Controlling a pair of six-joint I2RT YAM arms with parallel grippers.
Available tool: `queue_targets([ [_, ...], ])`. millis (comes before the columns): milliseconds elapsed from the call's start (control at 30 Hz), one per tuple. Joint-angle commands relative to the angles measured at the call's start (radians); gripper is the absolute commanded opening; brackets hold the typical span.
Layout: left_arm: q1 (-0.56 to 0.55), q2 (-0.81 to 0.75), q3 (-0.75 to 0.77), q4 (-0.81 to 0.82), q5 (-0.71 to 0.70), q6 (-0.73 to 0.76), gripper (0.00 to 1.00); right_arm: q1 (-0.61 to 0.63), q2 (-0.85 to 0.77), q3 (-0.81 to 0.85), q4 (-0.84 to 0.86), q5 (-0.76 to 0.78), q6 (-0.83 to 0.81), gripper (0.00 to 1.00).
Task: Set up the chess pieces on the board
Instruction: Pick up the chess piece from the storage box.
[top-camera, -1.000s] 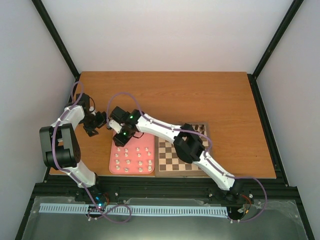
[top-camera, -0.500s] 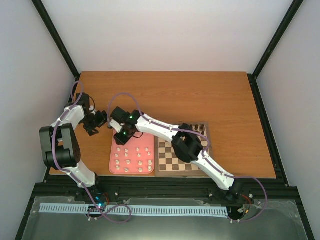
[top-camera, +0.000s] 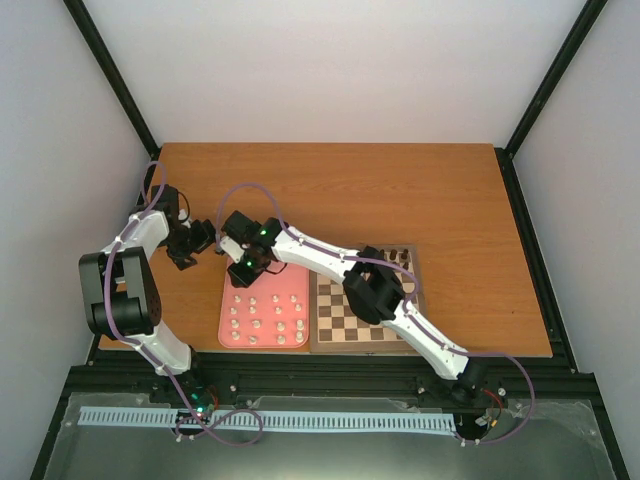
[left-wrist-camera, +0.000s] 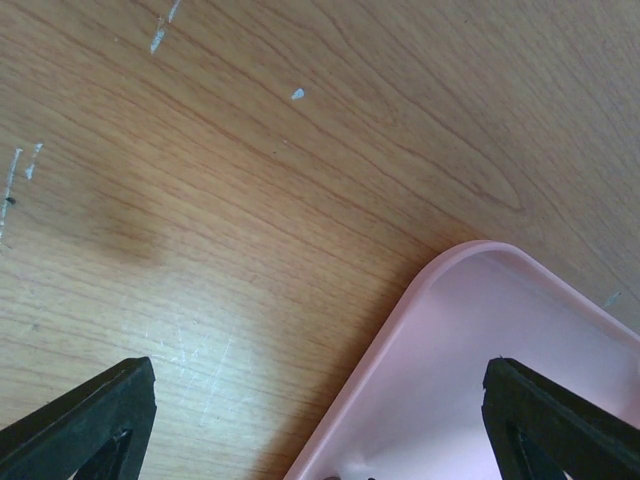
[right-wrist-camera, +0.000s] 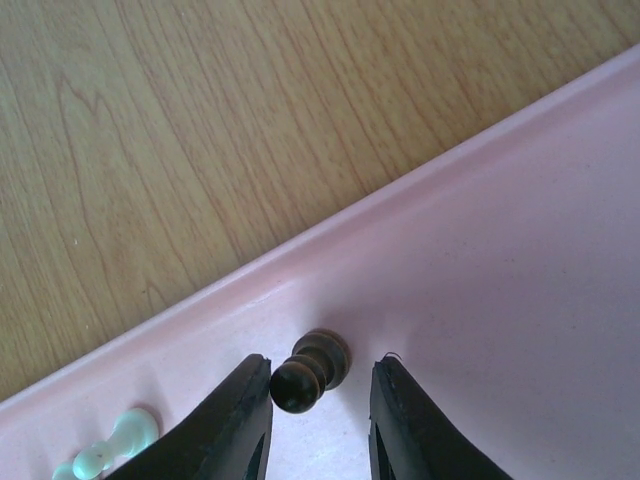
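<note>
One pink rectangular plastic tray (top-camera: 290, 284) lies edge to edge with one square wooden chessboard (top-camera: 350, 325) of dark brown and light tan squares. Both rest on an orange-brown wooden table (top-camera: 400, 190).

The right claw (right-wrist-camera: 320, 366) hangs low over the tray's far corner, just inside the rim. One dark brown pawn-shaped peg (right-wrist-camera: 312, 368) sits directly between its two black fingers (right-wrist-camera: 232, 425). One finger is against or just beside the peg's head, and a sliver of pink shows between the peg and the other finger. The claw is released, straddling the peg and not clenched on it.

One cream-white peg (right-wrist-camera: 122, 437), faintly green, lies tilted outside that claw, near one finger but apart from it.

In the top view, cream-white pegs (top-camera: 257, 322) stand on the tray below the right claw, toward the arm bases. They seem to form four rows of four, about sixteen, though they are too small to count surely. A few dark pegs (top-camera: 400, 257) stand on the board's far edge, well to the right of that claw, and their number is unclear.

The left claw (left-wrist-camera: 318, 400) is spread wide and grasps nothing. It hovers over bare table with the tray's rounded corner under one side, just left of the right claw.
</note>
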Motion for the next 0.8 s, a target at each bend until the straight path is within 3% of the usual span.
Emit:
queue_targets([
  [0,-0.005,0.0,0.001,-0.032,0.011,0.008,1.0,-0.021,0.025,0.047,0.059,-0.018,0.015,0.27],
  [133,-0.005,0.003,0.001,-0.033,0.011,0.009,1.0,-0.026,0.034,0.055,0.061,-0.023,0.02,0.26],
  [333,-0.005,0.009,0.0,-0.03,0.011,0.008,1.0,-0.029,0.03,0.055,0.054,-0.003,0.023,0.08],
  [467,-0.007,0.013,0.002,-0.031,0.008,0.01,1.0,-0.029,0.001,0.042,0.038,0.03,0.012,0.05],
  [767,-0.006,0.015,0.009,-0.031,0.002,0.013,1.0,-0.044,-0.262,-0.145,0.074,0.139,-0.014,0.04],
])
